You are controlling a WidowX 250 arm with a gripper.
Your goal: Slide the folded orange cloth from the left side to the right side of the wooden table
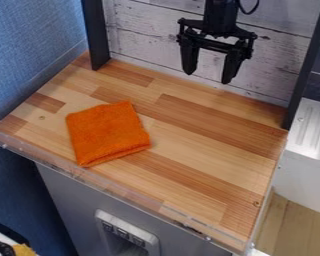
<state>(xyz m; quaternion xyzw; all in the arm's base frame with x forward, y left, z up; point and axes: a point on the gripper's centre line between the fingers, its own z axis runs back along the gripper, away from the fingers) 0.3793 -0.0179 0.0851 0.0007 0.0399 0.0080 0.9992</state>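
Observation:
The black gripper (209, 77) hangs at the top of the view, right of centre, in front of the whitewashed plank wall. Its two fingers point down and stand well apart, with nothing between them. A folded orange cloth (109, 133) lies flat on the left part of the wooden counter (209, 145), below and to the left of the gripper and apart from it.
Dark upright posts (96, 34) flank the counter's back corners. A low transparent strip (89, 176) runs along the front edge. To the right stands a white ridged unit (311, 150), and a blue wall (32, 45) rises at the left.

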